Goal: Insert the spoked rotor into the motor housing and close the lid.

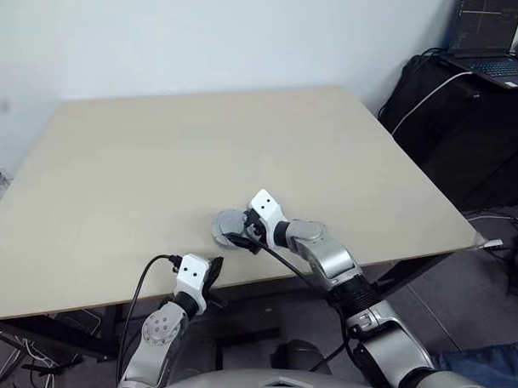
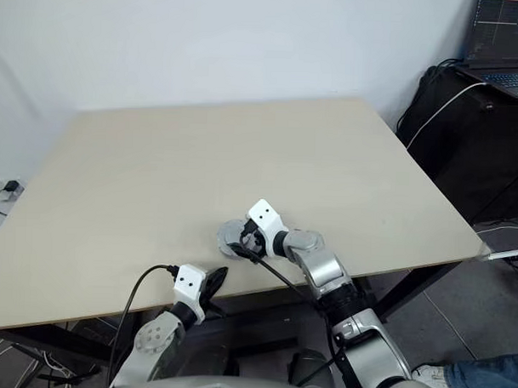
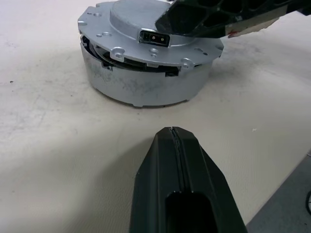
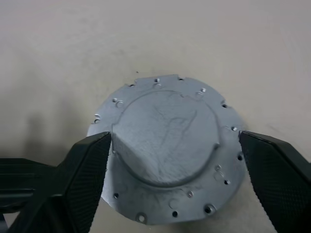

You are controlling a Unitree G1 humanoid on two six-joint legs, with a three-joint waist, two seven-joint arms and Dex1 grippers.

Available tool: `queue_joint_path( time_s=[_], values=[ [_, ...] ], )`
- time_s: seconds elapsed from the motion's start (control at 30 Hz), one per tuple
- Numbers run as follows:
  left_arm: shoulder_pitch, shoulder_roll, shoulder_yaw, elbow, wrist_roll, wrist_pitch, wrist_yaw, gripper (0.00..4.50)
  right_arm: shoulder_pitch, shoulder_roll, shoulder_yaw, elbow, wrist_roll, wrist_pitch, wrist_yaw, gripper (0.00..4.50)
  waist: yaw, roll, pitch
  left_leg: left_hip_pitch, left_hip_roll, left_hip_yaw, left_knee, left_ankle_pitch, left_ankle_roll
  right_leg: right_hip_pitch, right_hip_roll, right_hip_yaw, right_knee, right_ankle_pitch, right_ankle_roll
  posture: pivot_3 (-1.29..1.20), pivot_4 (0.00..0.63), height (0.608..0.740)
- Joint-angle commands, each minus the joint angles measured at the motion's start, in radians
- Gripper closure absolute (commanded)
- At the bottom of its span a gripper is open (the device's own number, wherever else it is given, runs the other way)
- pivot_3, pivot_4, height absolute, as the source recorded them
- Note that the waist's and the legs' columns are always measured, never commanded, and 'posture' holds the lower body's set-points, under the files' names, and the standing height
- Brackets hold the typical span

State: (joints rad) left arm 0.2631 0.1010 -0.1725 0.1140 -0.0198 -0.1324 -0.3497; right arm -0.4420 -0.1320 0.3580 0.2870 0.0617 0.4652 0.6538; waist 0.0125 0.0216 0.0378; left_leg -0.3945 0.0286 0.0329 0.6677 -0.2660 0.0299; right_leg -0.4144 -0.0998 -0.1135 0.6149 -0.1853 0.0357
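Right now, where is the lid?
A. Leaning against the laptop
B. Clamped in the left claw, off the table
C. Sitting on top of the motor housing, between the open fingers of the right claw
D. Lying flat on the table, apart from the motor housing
C: the lid sits on the motor housing, and the right claw has a finger on each side of its raised hub, spread open.

even soft light, faint shadows
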Motion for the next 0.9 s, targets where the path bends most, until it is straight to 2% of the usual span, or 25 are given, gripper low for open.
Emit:
queue_joint_path(
  time_s=[0.03, 0.27, 0.37, 0.43, 0.9],
  values=[
    [-0.006, -0.001, 0.002, -0.047, -0.011, 0.003, 0.005, 4.5, -0.024, 0.014, 0.004, -0.013, -0.007, -0.017, 0.004, 0.02, -0.001, 0.0, 0.0, 0.0, 0.0, 0.0, 0.0, 0.0, 0.0, 0.0, 0.0, 0.001, 0.0, 0.0, 0.0, 0.0, 0.0, 0.74],
    [0.011, -0.001, 0.001, -0.079, -0.009, 0.014, 0.013, 4.5, -0.055, 0.055, -0.008, 0.073, -0.019, -0.014, -0.022, 0.02, -0.003, 0.0, 0.0, 0.0, 0.001, 0.001, 0.0, 0.0, -0.001, 0.0, 0.001, 0.002, 0.0, 0.0, 0.0, 0.0, 0.0, 0.74],
    [0.02, -0.002, -0.001, -0.098, -0.009, 0.024, 0.017, 4.5, -0.066, 0.065, -0.02, 0.105, -0.024, -0.013, -0.046, 0.62, -0.007, 0.0, 0.0, 0.0, 0.001, 0.002, 0.0, 0.0, -0.001, 0.0, 0.002, 0.003, 0.0, 0.0, 0.0, 0.0, 0.0, 0.74],
    [0.026, -0.002, -0.003, -0.115, -0.01, 0.034, 0.021, 4.5, -0.064, 0.067, -0.027, 0.097, -0.016, -0.006, -0.046, 1.25, -0.008, 0.0, 0.0, 0.0, 0.001, 0.002, 0.0, 0.0, -0.001, 0.0, 0.002, 0.003, 0.001, 0.0, 0.0, 0.0, 0.0, 0.74],
    [0.028, -0.002, -0.011, -0.194, -0.01, 0.108, 0.027, 4.5, -0.041, 0.069, 0.003, 0.05, -0.06, -0.025, -0.087, 1.28, -0.009, 0.0, 0.0, 0.0, 0.0, 0.003, 0.0, 0.0, -0.001, 0.0, 0.002, 0.005, 0.001, 0.0, 0.0, 0.0, 0.0, 0.74]
  ],
)
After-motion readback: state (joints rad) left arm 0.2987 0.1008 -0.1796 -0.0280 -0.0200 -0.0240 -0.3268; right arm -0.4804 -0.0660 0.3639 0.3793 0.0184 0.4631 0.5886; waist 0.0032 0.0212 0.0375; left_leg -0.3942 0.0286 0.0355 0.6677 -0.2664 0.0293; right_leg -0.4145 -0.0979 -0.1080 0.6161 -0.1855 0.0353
